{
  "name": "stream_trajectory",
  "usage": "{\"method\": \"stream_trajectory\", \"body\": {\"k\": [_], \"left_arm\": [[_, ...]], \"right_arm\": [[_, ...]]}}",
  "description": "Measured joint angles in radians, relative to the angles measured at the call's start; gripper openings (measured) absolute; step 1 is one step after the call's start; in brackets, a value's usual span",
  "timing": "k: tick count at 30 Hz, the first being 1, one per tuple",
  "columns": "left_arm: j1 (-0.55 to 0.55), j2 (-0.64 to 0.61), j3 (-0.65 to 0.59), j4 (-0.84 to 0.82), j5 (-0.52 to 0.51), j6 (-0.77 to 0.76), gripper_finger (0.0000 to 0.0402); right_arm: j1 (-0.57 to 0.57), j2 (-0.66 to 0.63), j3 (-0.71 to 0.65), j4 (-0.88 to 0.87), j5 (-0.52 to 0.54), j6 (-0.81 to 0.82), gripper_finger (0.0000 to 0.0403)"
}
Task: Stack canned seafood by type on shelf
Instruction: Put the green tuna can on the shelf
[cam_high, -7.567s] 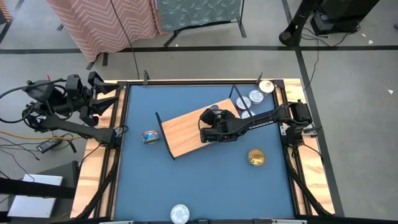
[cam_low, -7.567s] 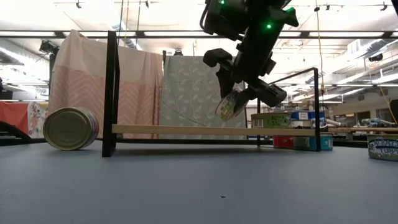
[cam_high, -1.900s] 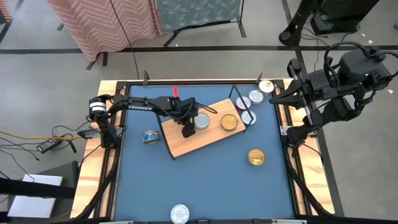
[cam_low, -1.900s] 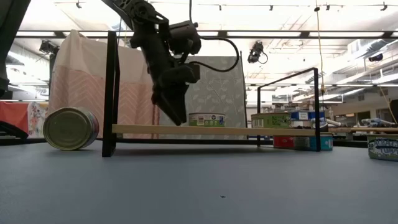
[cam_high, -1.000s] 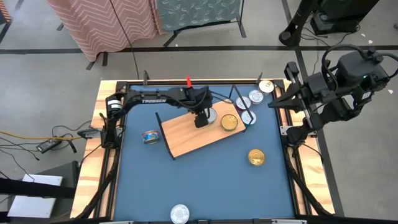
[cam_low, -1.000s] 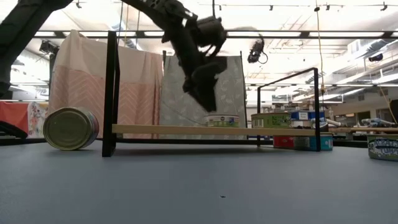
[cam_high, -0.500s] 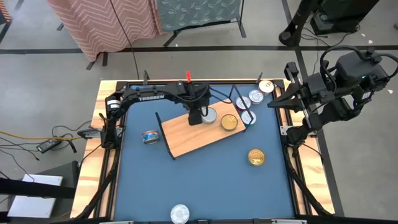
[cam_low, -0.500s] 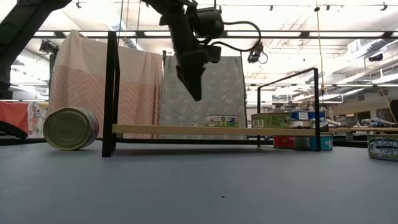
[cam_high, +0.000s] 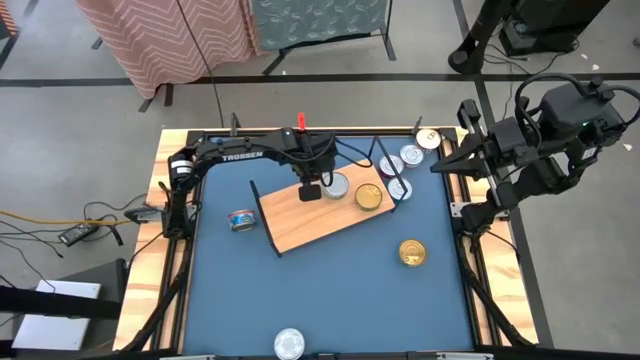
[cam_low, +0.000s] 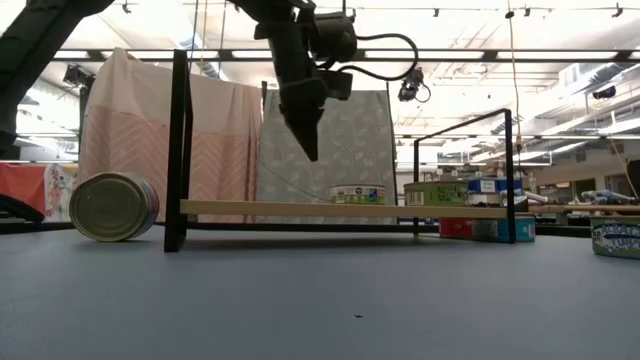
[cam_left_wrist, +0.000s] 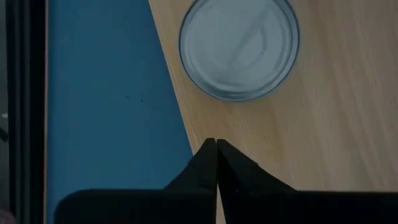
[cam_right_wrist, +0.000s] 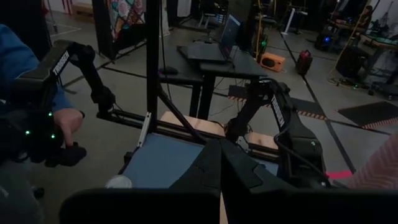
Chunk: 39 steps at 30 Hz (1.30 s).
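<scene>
Two tins are sitting on the shelf, a light-wood board lying askew on the blue bench: a silver-lidded tin and, just beside it toward the right arm's side, a gold-lidded tin. The left tool is hovering above the board's back edge, just beside the silver tin and not touching it, its fingers pressed together with nothing between them. In the low view that tool is pointing down, well above the board, with the silver tin standing lower and to one side. The left wrist view is showing the same silver lid on the wood near the board's edge.

Other tins are lying off the shelf: a blue-labelled tin on its side beside the shelf's black wire end frame, a gold tin on the blue surface, a white-topped tin at the front edge, and a cluster of silver tins in the far corner.

The right tool is waiting off the bench on the right, raised, its fingers closed and empty. A person's hand is showing in the right wrist view.
</scene>
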Motion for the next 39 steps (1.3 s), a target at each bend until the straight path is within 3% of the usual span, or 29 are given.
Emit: {"method": "stream_trajectory", "body": {"k": [7, 14, 24, 32, 39], "left_arm": [[0.007, 0.000, -0.001, -0.019, 0.007, -0.007, 0.0003], [0.002, 0.000, -0.097, 0.058, 0.149, -0.084, 0.0002], [-0.004, 0.001, -0.228, 0.191, 0.153, -0.126, 0.0001], [-0.001, 0.001, -0.232, 0.390, 0.176, -0.182, 0.0000], [0.001, 0.001, -0.232, 0.435, 0.180, -0.188, 0.0000]], "right_arm": [[0.032, 0.000, 0.000, 0.003, 0.004, 0.005, 0.0007], [0.080, 0.000, 0.000, 0.002, 0.065, 0.007, 0.0007], [0.103, 0.000, 0.000, 0.011, 0.080, 0.007, 0.0007], [0.103, 0.000, 0.000, 0.014, 0.087, 0.008, 0.0007], [0.104, 0.000, 0.000, 0.020, 0.087, 0.002, 0.0007]]}}
